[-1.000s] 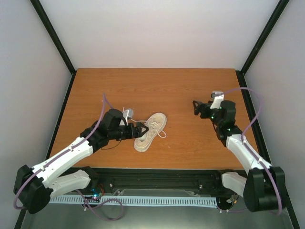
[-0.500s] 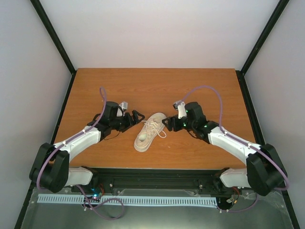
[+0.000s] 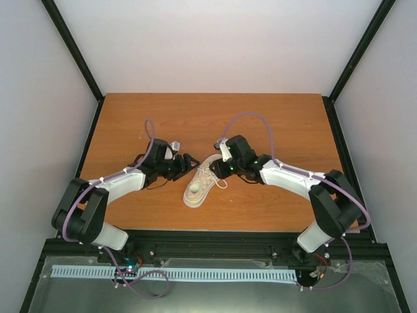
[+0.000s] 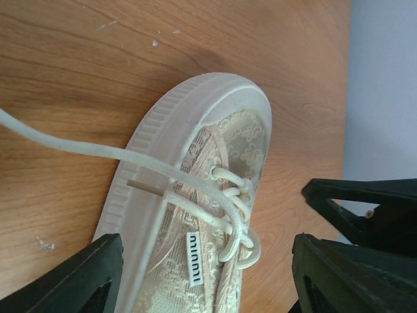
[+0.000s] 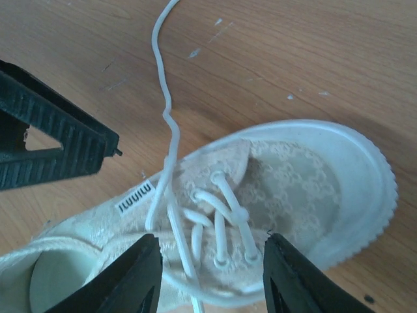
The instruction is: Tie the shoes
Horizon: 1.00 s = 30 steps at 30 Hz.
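Note:
The cream sneaker [image 3: 201, 182] lies on the wooden table with its toe pointing away and to the right. Its laces are untied. One loose lace [image 4: 65, 147] trails over the sole onto the table, and it also shows in the right wrist view [image 5: 163, 85]. My left gripper [image 3: 189, 163] is open and empty just left of the laced part; in its own view [image 4: 205, 261] the jaws stand on either side of the shoe [image 4: 215, 150]. My right gripper [image 3: 219, 171] is open and empty over the laces, its fingers [image 5: 127, 277] both above the shoe [image 5: 293, 176].
The two grippers face each other across the shoe, close together; the right one's finger [image 4: 371, 202] shows in the left wrist view and the left one's finger [image 5: 52, 137] in the right wrist view. Black frame posts and white walls border the table [image 3: 273, 124].
My right arm has swung in from the right side of the table to the shoe. My left gripper has drawn slightly back and down from the shoe's side. The shoe has stayed put.

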Available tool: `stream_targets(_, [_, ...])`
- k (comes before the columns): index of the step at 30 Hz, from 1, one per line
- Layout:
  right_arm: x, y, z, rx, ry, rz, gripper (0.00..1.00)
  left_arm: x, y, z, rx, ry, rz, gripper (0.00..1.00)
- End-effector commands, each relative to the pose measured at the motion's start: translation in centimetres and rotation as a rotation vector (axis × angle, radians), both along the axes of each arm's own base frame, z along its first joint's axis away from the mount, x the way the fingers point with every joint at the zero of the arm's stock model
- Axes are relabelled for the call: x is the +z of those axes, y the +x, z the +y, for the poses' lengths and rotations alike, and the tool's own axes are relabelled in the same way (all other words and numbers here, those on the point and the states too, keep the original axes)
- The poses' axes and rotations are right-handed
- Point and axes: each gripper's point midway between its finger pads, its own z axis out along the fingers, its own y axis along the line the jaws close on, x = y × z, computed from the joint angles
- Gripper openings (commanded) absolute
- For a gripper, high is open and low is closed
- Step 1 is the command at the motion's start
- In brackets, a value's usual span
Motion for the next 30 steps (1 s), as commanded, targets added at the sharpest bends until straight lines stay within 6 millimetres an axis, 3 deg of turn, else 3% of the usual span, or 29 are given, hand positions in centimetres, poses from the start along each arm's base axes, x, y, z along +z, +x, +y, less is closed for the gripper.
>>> stream_targets(1, [-0.9,0.4,1.3,0.041,-0.081,-0.011,0.43,1.2,1.3,-0.6,-0.003,-0.042,-0.060,0.71])
stream_targets(5, [-1.9,0.6,2.0,0.055,-0.099,0.004,0.40,0.8,1.2,-0.7,0.009,-0.065,-0.048,0.70])
stream_targets(9, [-2.9,0.9,2.7,0.061,-0.128,0.014,0.39,0.8,1.3,-0.8,0.000,-0.063,-0.052,0.63])
stream_targets(20, [-4.6,0.7,3.7,0.073,-0.212,-0.002,0.28,0.7,1.7,-0.6,0.027,-0.058,-0.063,0.63])
stream_targets(30, [-2.6,-0.3,4.1,0.118,-0.170,-0.007,0.43,0.9,0.8,0.7,0.075,-0.028,-0.078,0.67])
